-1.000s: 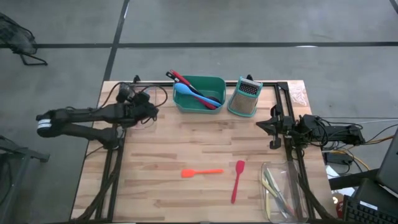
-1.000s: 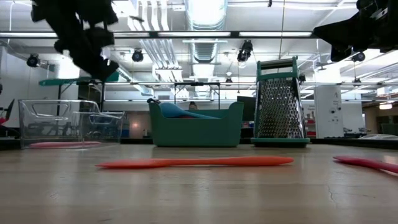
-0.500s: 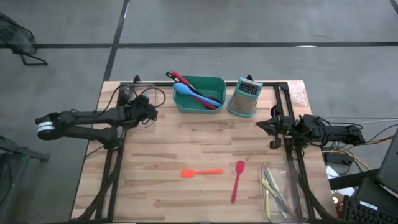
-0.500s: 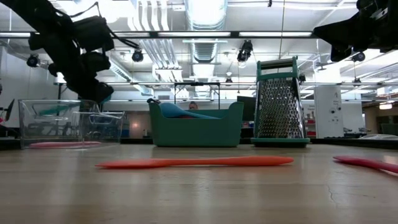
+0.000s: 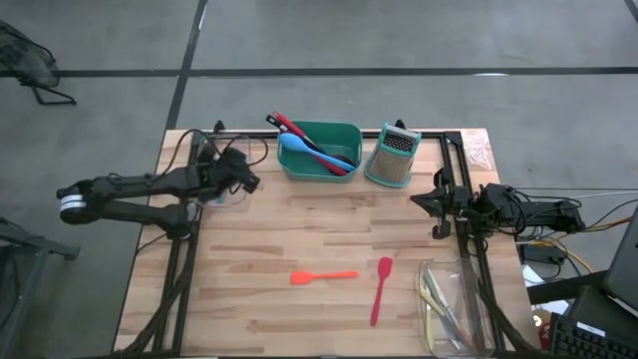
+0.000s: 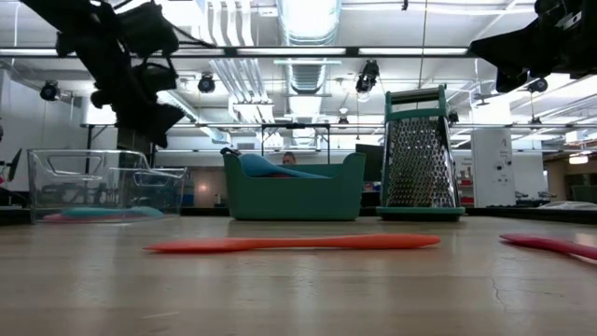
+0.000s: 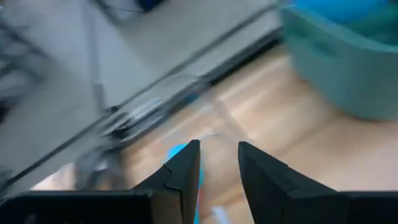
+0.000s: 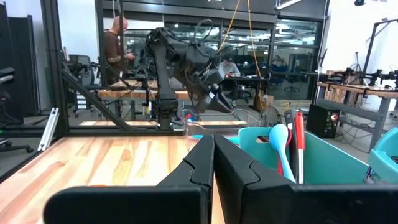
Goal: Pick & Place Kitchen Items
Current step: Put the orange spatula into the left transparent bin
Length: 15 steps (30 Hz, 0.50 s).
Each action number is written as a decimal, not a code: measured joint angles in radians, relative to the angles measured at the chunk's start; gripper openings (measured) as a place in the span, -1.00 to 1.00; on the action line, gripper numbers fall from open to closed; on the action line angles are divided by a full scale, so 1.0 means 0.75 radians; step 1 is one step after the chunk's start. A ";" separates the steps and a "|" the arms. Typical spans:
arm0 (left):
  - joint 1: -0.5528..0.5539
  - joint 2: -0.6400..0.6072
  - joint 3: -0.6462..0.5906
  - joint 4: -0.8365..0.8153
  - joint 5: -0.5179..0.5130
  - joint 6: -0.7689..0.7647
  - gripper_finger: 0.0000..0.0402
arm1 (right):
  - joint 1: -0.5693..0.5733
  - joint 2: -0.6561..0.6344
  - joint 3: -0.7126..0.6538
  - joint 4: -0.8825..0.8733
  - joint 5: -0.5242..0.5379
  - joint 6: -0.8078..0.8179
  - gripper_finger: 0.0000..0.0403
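your left gripper (image 5: 247, 181) is up over the clear bin (image 6: 103, 191) at the back left corner of the table (image 5: 299, 244), and in the left wrist view its two fingers (image 7: 180, 171) sit a bit apart with nothing between them, so it's open and empty. under it, inside that clear bin, there's a blue utensil (image 7: 178, 153) lying flat, and a pinkish one beside it that you can just make out through the wall in the low view. your right gripper (image 8: 213, 152) is parked at the right edge of the table, fingers pressed together, holding nothing. the orange spatula (image 5: 323, 276) and the red spatula (image 5: 380, 289) lie flat on the wood near the front, close to each other but not touching. the teal tub (image 5: 321, 150) at the back has a blue spoon (image 5: 297, 148) and a red handle (image 5: 289, 126) sticking out of it, with the grater (image 5: 392, 156) standing just beside it. there's another clear bin (image 5: 449, 304) at the front right with a few pale yellow utensils (image 5: 437, 299) inside.
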 joint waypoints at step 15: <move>-0.325 -0.013 0.066 0.028 0.539 0.009 -0.07 | 0.000 0.000 0.000 0.000 0.000 0.001 -0.96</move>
